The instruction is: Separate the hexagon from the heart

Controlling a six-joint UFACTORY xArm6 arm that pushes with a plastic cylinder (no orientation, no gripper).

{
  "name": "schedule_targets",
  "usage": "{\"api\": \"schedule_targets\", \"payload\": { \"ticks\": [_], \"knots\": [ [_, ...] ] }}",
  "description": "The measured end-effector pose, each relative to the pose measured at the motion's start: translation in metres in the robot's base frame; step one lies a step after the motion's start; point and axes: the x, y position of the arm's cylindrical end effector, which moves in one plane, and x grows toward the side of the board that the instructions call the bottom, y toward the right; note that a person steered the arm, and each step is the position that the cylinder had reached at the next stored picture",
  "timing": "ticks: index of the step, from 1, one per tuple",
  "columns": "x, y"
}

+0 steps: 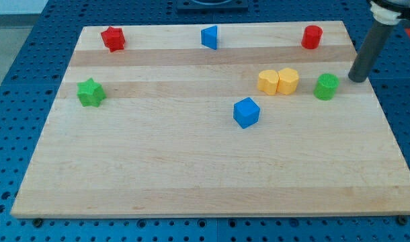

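Two yellow blocks sit side by side and touching, right of the board's middle. The left one looks like the yellow heart (268, 82) and the right one the yellow hexagon (289, 81). My tip (356, 80) is at the board's right edge. It is just right of the green cylinder (326, 87), apart from it, and about a hundred pixels right of the hexagon. The rod rises up and to the right, out of view.
A blue cube (246, 112) lies below and left of the yellow pair. A red cylinder (312, 37), a blue triangle (210, 37) and a red star (113, 39) line the top edge. A green star (91, 92) is at the left. All sit on the wooden board (191, 175).
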Motion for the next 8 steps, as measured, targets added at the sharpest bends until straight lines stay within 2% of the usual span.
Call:
{"api": "schedule_targets", "payload": {
  "ticks": [3,8],
  "knots": [
    [-0.002,-0.043],
    [-0.006,-0.043]
  ]
}}
